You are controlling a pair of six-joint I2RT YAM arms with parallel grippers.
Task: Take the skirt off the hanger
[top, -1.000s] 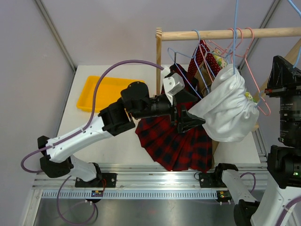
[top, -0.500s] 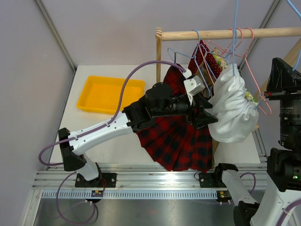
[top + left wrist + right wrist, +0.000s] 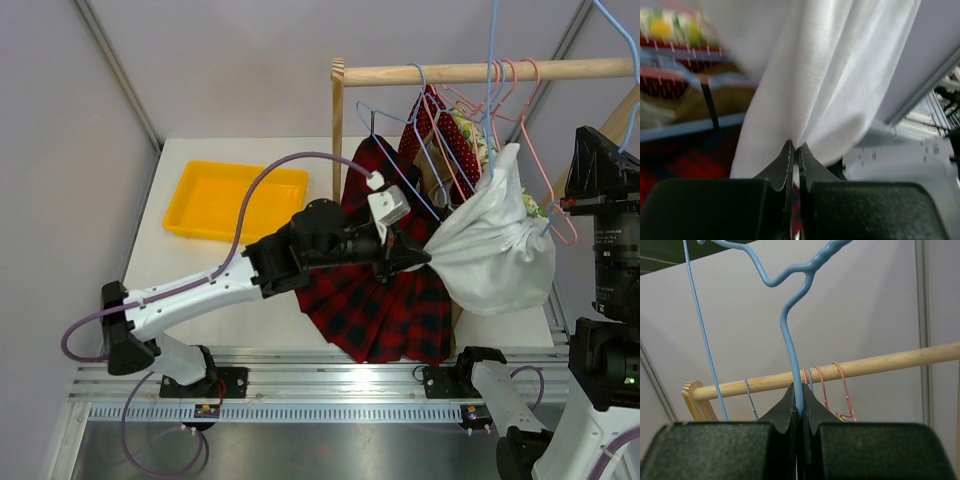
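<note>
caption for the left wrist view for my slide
Left gripper pinched shut on a fold of hanging white cloth, with the red plaid skirt blurred behind at lower left.

White left arm (image 3: 200, 290), black joints (image 3: 320, 235), looping lilac cable (image 3: 300, 154).

Pale lilac walls (image 3: 230, 60) fill the upper frame, crossed by grey metal struts (image 3: 112, 66). A white desk (image 3: 260, 320) sits centre, carrying a wooden rack (image 3: 338, 120).

No text, brand or number is readable (the small board (image 3: 208, 410) shows too tiny).
</note>
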